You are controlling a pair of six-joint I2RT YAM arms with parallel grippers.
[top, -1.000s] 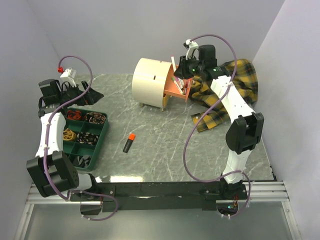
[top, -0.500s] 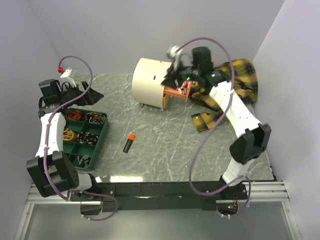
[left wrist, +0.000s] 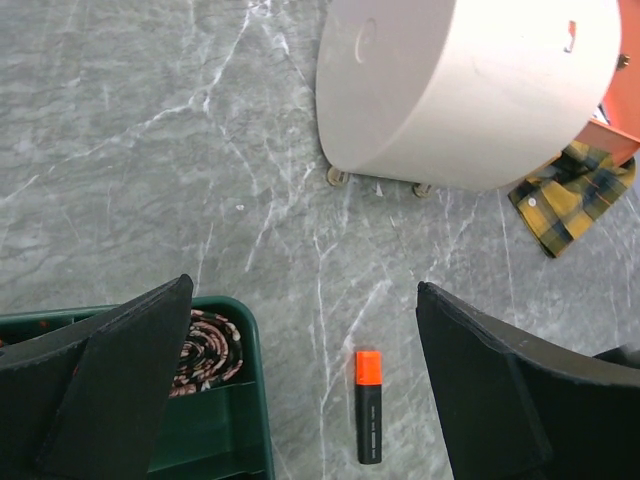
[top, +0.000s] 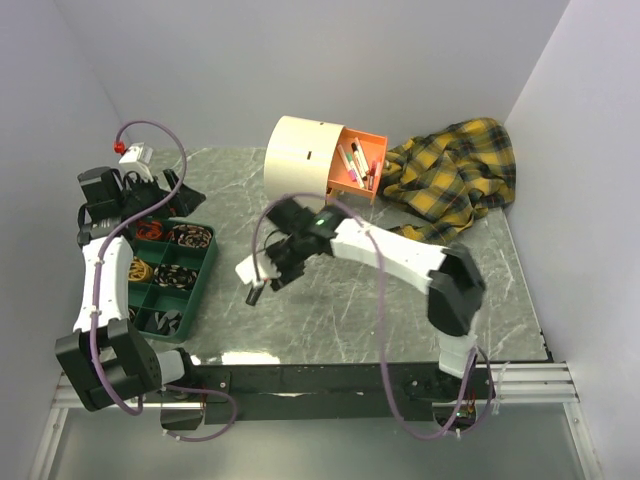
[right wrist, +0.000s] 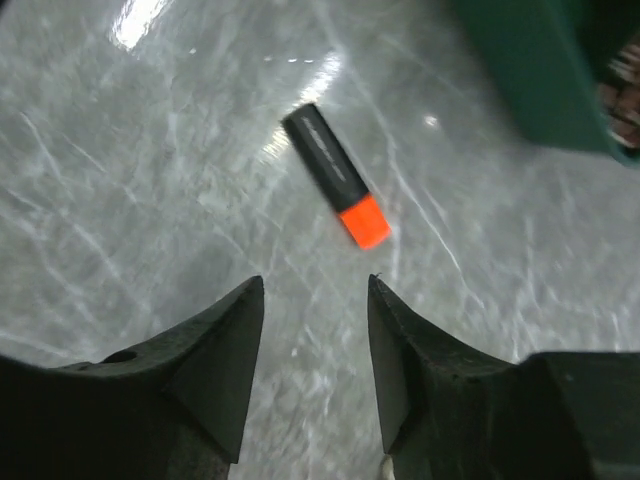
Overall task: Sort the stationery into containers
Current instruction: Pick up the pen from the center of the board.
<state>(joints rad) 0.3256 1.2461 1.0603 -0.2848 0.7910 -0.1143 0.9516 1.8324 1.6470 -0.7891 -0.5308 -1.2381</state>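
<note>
1. Marker point(right wrist: 335, 175), black with an orange cap, lies flat on the marble table point(left wrist: 150, 150).
2. My right gripper point(right wrist: 312, 292) hovers just above the marker, jaws parted and empty.
3. My left gripper point(left wrist: 305, 300) hangs well left of the marker, spread wide and empty.
4. Beyond the marker, the orange drawer point(top: 352, 191) stands pulled out, with pens point(top: 352, 160) inside.

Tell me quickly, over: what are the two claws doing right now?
Right gripper open, hovering over marker. Left gripper open, by green tray. Marker flat on table, nothing blocking.
</note>
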